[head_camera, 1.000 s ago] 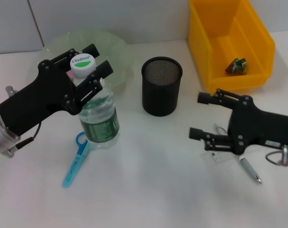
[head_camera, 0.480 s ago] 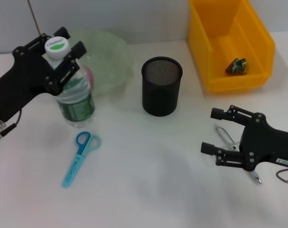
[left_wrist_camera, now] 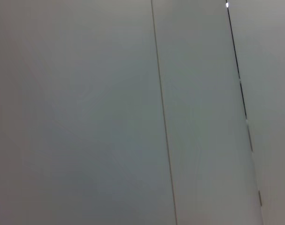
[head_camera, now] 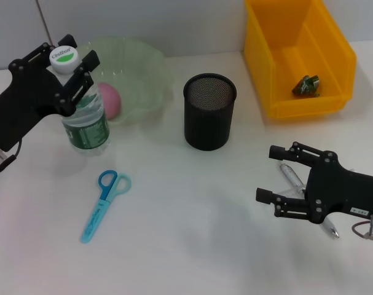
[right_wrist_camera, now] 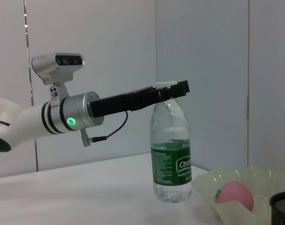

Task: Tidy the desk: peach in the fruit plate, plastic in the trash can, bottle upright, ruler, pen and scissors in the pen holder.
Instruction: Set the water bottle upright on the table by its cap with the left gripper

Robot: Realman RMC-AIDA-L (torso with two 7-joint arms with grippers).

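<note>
The bottle (head_camera: pixel 83 117) is pinched at its neck by the left tool (head_camera: pixel 69 67), so it stands upright; the spread right tool (head_camera: pixel 283 176) is poised over the pen (head_camera: pixel 290 175).

Bottle (head_camera: pixel 85 120): clear glossy plastic w/ smooth white cap, green printed label. Fruit plate (head_camera: pixel 134 74): translucent pale-green plastic, ruffled rim, slight sheen. Peach (head_camera: pixel 108 100): pink, matt skin. Pen holder (head_camera: pixel 209 111): black wire mesh, matt. Trash can (head_camera: pixel 284 55): yellow plastic, smooth, semi-gloss. Scissors (head_camera: pixel 103 201): blue plastic handles. Pen (head_camera: pixel 292 176): shiny metal barrel. Left gripper (head_camera: pixel 69 64) & right gripper (head_camera: pixel 277 175): matt black. Table (head_camera: pixel 192 246): white, smooth, matt.
</note>
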